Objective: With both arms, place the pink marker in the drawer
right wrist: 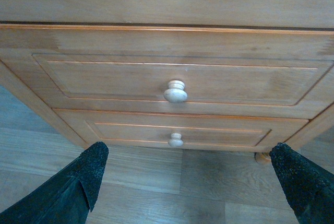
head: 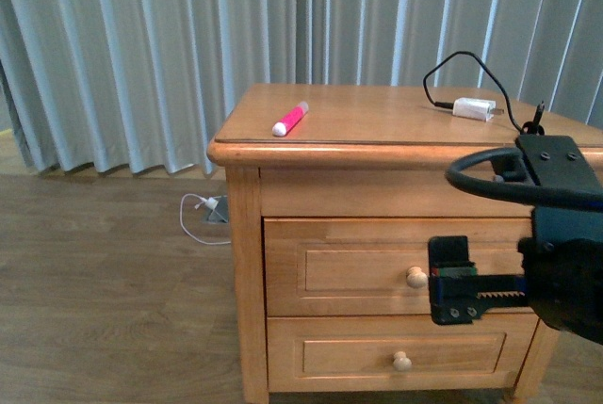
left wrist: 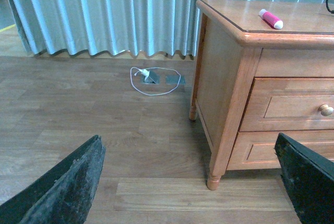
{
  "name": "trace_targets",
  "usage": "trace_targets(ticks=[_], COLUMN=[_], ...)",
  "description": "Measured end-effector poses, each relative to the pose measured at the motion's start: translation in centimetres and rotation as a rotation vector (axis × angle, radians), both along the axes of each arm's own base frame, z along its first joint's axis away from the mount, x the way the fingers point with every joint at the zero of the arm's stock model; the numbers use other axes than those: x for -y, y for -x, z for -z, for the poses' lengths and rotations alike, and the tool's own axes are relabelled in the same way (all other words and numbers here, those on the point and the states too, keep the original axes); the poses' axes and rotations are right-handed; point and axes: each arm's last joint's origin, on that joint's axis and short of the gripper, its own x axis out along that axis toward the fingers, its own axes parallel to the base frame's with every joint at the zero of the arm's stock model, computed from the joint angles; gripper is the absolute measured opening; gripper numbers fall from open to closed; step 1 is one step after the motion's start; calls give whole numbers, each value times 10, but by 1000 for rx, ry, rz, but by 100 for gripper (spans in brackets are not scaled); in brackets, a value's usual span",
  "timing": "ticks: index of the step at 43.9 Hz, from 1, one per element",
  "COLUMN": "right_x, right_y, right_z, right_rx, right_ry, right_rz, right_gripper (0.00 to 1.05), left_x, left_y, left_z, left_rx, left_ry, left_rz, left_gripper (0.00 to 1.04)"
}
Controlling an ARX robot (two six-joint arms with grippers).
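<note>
The short, bright pink marker with a whitish cap (head: 290, 119) lies on the left part of the light-brown wooden nightstand's (head: 377, 121) top. The upper drawer (head: 349, 272) is closed. The right gripper (right wrist: 186, 153) is held level with that drawer, facing its round wooden knob (right wrist: 176, 91) without touching it, its fingers spread wide and empty. The left gripper (left wrist: 188, 141) hangs low over the wood-look floor (left wrist: 104, 109) beside the nightstand, also gaping wide and empty.

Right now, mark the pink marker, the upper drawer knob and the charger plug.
pink marker (head: 290, 120): front view, mid barrel.
upper drawer knob (right wrist: 176, 92): right wrist view, knob's rounded face.
charger plug (head: 473, 108): front view, white body.
</note>
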Motion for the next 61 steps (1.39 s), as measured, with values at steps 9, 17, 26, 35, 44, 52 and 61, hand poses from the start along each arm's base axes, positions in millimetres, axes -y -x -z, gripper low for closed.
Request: trace_targets(ticks=[9, 17, 26, 35, 44, 52, 61], right_x=[-20, -24, -22, -21, -23, -24, -24], right_y=[-37, -69, -90, -104, -109, -111, -111], right_z=[16, 39, 58, 61, 64, 71, 71], right_rx=[-24, -50, -70, -64, -73, -83, -81], right_ry=[22, 38, 58, 69, 74, 81, 81], right_rz=[2, 39, 60, 66, 62, 71, 73], right_gripper=[96, 96, 96, 96, 96, 96, 92], left_x=[0, 0, 0, 0, 0, 0, 0], left_y=[0, 0, 0, 0, 0, 0, 0], left_z=[0, 0, 0, 0, 0, 0, 0], left_rx=[0, 0, 0, 0, 0, 0, 0], left_ry=[0, 0, 0, 0, 0, 0, 0], left_rz=[0, 0, 0, 0, 0, 0, 0], left_gripper=[99, 99, 99, 99, 99, 99, 99])
